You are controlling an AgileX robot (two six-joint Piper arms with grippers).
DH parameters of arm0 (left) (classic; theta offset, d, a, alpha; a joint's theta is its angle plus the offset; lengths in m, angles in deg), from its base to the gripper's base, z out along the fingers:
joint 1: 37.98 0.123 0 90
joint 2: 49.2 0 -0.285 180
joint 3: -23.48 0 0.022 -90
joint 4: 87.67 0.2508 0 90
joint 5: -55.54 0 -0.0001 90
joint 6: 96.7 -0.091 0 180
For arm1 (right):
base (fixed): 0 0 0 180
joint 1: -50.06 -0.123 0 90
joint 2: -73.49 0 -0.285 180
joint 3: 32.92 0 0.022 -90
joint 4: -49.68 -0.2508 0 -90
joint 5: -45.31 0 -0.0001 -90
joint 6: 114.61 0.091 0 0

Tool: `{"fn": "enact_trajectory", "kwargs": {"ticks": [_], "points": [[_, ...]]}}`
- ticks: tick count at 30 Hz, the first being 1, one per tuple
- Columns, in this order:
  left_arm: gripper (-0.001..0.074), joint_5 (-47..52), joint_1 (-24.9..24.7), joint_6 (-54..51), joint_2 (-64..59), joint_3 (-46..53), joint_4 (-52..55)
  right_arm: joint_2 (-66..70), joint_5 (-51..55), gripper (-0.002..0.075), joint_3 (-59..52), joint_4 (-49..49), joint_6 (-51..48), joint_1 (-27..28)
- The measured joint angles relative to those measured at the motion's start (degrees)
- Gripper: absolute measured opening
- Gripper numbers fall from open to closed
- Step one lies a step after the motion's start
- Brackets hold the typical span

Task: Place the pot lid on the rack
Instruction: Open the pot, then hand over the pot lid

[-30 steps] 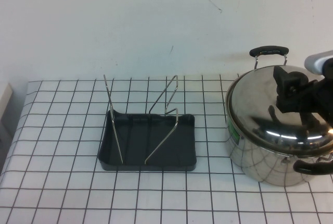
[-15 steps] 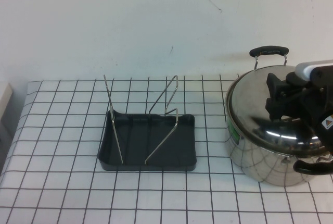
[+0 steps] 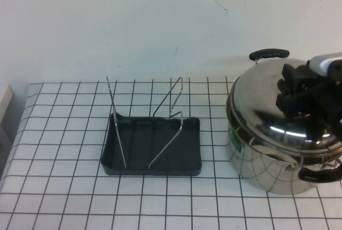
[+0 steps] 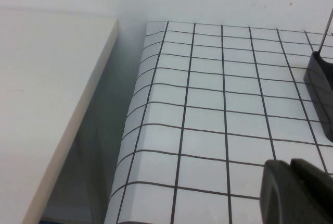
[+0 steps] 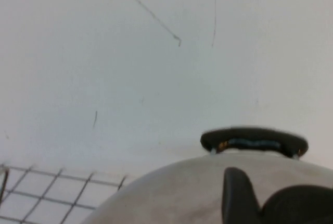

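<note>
Domed shiny steel pot lid point(image 3: 272, 117): on steel pot, worktop's right end. Right tool point(image 3: 293, 92) at its knob, closed on it. Dark grey wire-upright rack point(image 3: 152, 144): leftward. Left tool point(image 4: 299, 193): closed, empty, far left.

The pot lid point(image 3: 267, 115) and pot point(image 3: 267, 174) are showing mirror-glossy steel, the rack point(image 3: 155, 150) is looking like matt dark plastic with thin shiny wire uprights, and the table point(image 3: 64, 187) is wearing a smooth gridded covering.
</note>
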Motion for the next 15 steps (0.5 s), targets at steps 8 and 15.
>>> {"fn": "enact_trajectory", "kwargs": {"ticks": [8, 15], "points": [[-0.0003, 0.0, 0.0, 0.0, 0.0, 0.0, 0.0, -14.01, 7.35, 0.0335, 0.0, -1.45, -5.72, 0.0], [-0.0003, 0.0, 0.0, 0.0, 0.0, 0.0, 0.0, -21.33, 14.8, 0.0335, 0.0, -2.84, -5.93, 0.0]]}}
